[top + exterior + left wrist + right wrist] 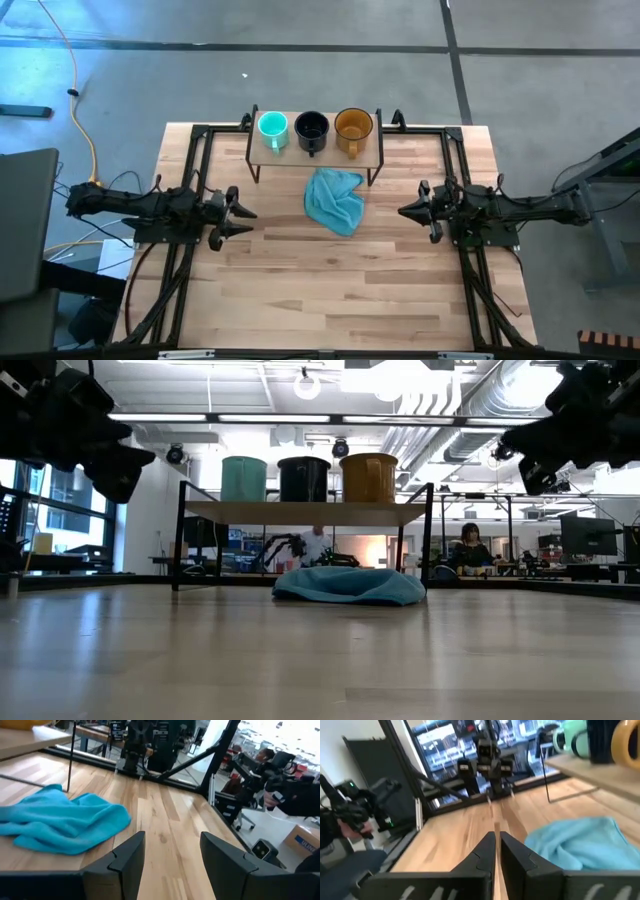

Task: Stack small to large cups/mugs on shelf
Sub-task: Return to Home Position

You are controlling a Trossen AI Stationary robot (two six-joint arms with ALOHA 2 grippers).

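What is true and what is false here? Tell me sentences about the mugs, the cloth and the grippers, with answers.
1. The small teal-green mug, the dark navy mug and the translucent amber-yellow mug all stand on the small light-wood shelf. True.
2. The dark navy mug is in the middle. True.
3. The crumpled light blue cloth lies on the shelf. False: it lies on the wooden table.
4. The left gripper holds a mug. False: it is open and empty.
5. The right gripper is shut. True.

Overhead and table-level views share the shelf (290, 153) and cloth (335, 200).
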